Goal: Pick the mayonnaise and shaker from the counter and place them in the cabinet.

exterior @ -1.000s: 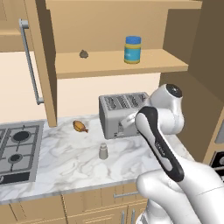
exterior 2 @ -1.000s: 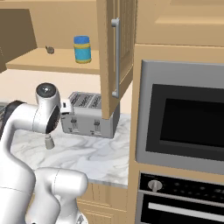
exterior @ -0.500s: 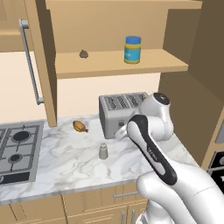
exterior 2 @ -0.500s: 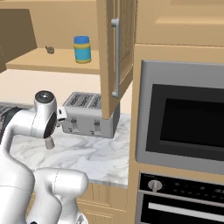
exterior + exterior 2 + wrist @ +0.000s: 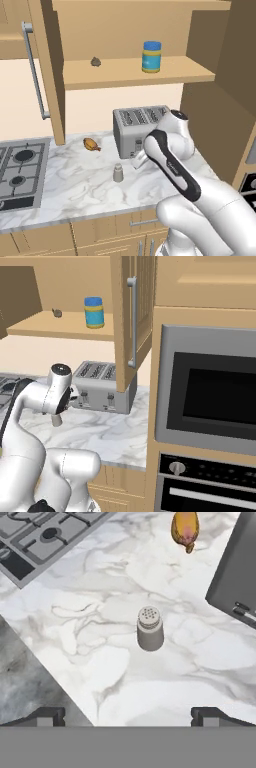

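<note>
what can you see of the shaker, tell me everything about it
The shaker is a small slim grey cylinder with a lighter rounded cap dotted with small holes. It looks like metal or matte plastic. It stands upright and alone on the marble counter, touching nothing else, between the stove and the toaster, with an orange-brown food item farther back. The open gripper hovers above it without contact.

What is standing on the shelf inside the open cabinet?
On the cabinet shelf stand the mayonnaise, upright, and farther left a small dark lump, apart from it. In the right base view the door covers the shelf's right end.
</note>
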Tool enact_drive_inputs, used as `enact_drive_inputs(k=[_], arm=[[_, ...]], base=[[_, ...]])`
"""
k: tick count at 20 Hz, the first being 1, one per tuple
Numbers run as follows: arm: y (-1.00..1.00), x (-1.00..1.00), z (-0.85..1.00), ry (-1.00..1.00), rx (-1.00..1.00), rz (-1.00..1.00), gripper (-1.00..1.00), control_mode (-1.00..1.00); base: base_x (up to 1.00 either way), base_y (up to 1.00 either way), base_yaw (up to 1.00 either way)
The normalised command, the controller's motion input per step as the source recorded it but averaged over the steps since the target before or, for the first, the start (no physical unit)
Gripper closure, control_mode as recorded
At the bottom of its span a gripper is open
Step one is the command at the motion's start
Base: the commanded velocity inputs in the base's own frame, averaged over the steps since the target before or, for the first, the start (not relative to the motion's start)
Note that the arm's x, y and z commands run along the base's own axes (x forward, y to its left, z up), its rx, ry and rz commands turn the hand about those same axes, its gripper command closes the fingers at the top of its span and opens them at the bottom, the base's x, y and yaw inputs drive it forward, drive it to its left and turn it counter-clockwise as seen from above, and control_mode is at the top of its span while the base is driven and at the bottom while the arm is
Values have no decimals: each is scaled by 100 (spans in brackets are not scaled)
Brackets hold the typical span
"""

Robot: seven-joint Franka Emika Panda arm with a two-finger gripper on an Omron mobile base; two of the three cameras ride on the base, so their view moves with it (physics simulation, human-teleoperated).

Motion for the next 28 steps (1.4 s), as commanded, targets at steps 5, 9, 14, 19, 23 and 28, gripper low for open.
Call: enact_drive_inputs(k=[5,9,14,19,23,28], arm=[[19,0,-24,12,0,9,-100,-100],[32,0,-17,3,0,5,-100,-100],[30,0,-22,1,-2,4,-100,-100],[13,0,-26,1,-2,2,-100,-100],[2,6,-29,1,-3,0,-100,-100],[0,21,-23,2,-5,0,-100,-100]], base=[[0,0,0],[0,0,0],[0,0,0],[0,0,0],[0,0,0],[0,0,0]])
